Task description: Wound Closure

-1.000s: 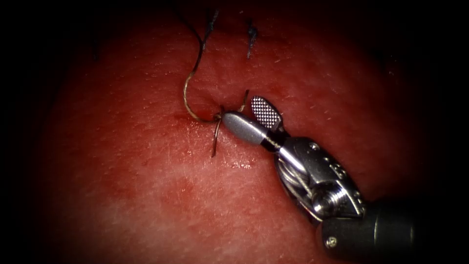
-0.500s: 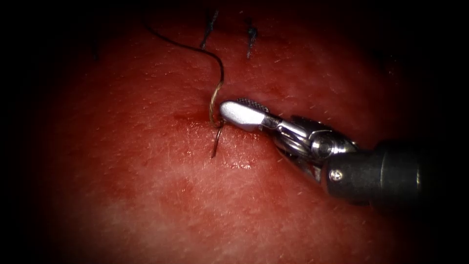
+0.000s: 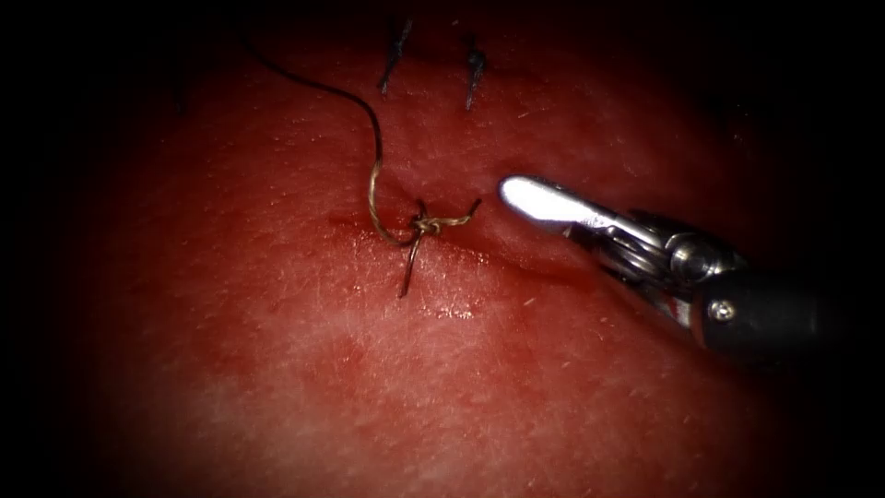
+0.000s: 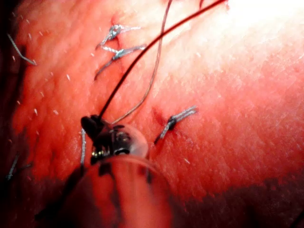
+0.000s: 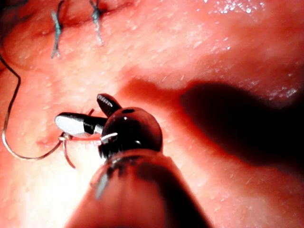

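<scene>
A knot [image 3: 425, 223] of thread sits on the cut in the tissue [image 3: 277, 369]. From it a long strand of thread [image 3: 372, 157] rises up and to the left, a short tail [image 3: 459, 216] points right, and another end [image 3: 407, 272] hangs down. My right tool [image 3: 516, 192] hovers just right of the knot; its jaws [image 5: 80, 110] stand open and hold nothing, with the knot [image 5: 64, 137] close beneath them. My left tool [image 4: 91, 124] is shut on the dark thread [image 4: 142, 54], which runs in a slack curve away from its jaws.
Two earlier stitches with cut thread ends [image 3: 395, 51] [image 3: 474, 72] lie beyond the knot along the cut; they also appear as stitch ends [image 5: 56, 28] and stitch ends [image 4: 116, 40]. Red fluid wets the tissue around the knot.
The right tool, open at the knot a second ago, shut beside it, then drew back to the right and let go. The long strand swung left and the knot looks snugger.
</scene>
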`<state>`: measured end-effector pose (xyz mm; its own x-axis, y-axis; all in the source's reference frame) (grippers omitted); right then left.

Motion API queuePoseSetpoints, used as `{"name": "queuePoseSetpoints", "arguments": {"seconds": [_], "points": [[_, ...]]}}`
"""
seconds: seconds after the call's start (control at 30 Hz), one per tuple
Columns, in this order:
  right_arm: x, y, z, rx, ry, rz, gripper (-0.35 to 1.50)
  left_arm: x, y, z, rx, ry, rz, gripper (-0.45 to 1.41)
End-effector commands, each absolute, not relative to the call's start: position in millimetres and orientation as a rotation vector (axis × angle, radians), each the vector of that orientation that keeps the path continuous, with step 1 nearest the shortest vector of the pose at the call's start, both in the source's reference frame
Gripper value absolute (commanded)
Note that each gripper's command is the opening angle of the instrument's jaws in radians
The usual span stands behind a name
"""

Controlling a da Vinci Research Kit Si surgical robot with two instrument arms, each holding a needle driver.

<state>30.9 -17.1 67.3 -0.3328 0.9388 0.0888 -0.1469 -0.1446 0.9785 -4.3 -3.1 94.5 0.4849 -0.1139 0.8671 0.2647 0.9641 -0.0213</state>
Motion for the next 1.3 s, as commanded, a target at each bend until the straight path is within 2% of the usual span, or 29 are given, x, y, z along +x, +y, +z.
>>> {"name": "queuePoseSetpoints", "arguments": {"seconds": [0.03,0.33,0.43,0.57,0.63,0.67,0.7,0.73,0.77,0.87,1.03,1.3], "points": [[32.1,-17.7,68,1.007,1.244,1.630,1.35,-4.9,-3.3,95,-0.160,-1.043,-0.232,-0.45],[36.8,-18.4,71,1.197,1.143,1.667,1.35,-5.2,-4.1,95,-0.167,-1.039,-0.232,-0.45],[36.6,-18.0,72,1.249,1.118,1.697,1.35,-4.7,-4.2,95,-0.165,-1.042,-0.227,-0.45],[36.1,-17.0,71,1.252,1.129,1.713,1.11,-4.8,-4.2,95,-0.167,-1.041,-0.227,-0.45],[36.0,-16.3,70,1.257,1.166,1.740,1.10,-5.1,-4.4,96,-0.172,-1.038,-0.228,-0.45],[36.1,-16.1,70,1.254,1.175,1.739,1.01,-5.2,-4.5,96,-0.173,-1.038,-0.228,-0.45],[36.1,-16.1,70,1.213,1.181,1.720,0.26,-5.3,-4.7,96,-0.176,-1.036,-0.229,-0.45],[36.0,-16.2,70,1.188,1.170,1.706,-0.25,-5.4,-4.6,96,-0.176,-1.036,-0.229,-0.45],[35.9,-16.3,69,1.160,1.151,1.693,-0.35,-5.3,-4.6,96,-0.176,-1.037,-0.229,-0.45],[35.5,-16.6,69,1.059,1.146,1.655,-0.35,-5.2,-4.0,96,-0.173,-1.037,-0.230,-0.45],[34.7,-18.7,67,0.873,1.298,1.485,-0.35,-6.2,0.0,95,-0.189,-1.044,-0.285,-0.45],[36.5,-23.8,62,0.674,1.370,1.287,-0.35,-10.0,6.7,93,-0.380,-1.037,-0.293,-0.45]]}}
